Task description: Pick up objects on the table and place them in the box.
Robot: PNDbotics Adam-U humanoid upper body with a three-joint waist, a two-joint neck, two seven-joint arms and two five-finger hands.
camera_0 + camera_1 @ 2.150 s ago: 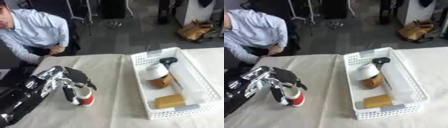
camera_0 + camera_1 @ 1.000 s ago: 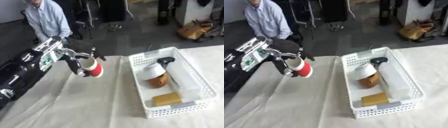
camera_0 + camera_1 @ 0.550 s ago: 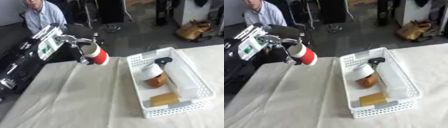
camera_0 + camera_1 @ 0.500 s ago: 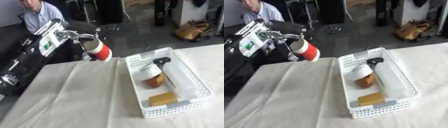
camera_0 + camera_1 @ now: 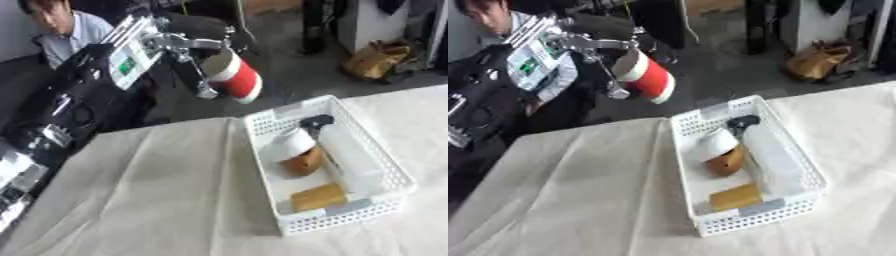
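The red and white can (image 5: 231,75) is in the air, tilted so its closed end points down and to the right, held up off the table beyond the far left corner of the box. My left hand (image 5: 179,49) has it: my fingers (image 5: 194,75) are curled around the can's body, with the white band nearest my palm. My left arm reaches in from the left side, black with silver parts and a small green-marked panel on the forearm.

The white box (image 5: 386,166), a basket with perforated walls, sits on the table to the right of the can and lower in the view. Inside it lie a brown and white round object (image 5: 296,153) toward the left wall, a white spray bottle with a black head (image 5: 341,152) lying along the right side with its head at the far end, and a tan block (image 5: 319,197) at the near end.

The table is covered with a cream cloth (image 5: 149,195), creased in a few long folds, and the box rests on it.

My right hand shows in neither view.
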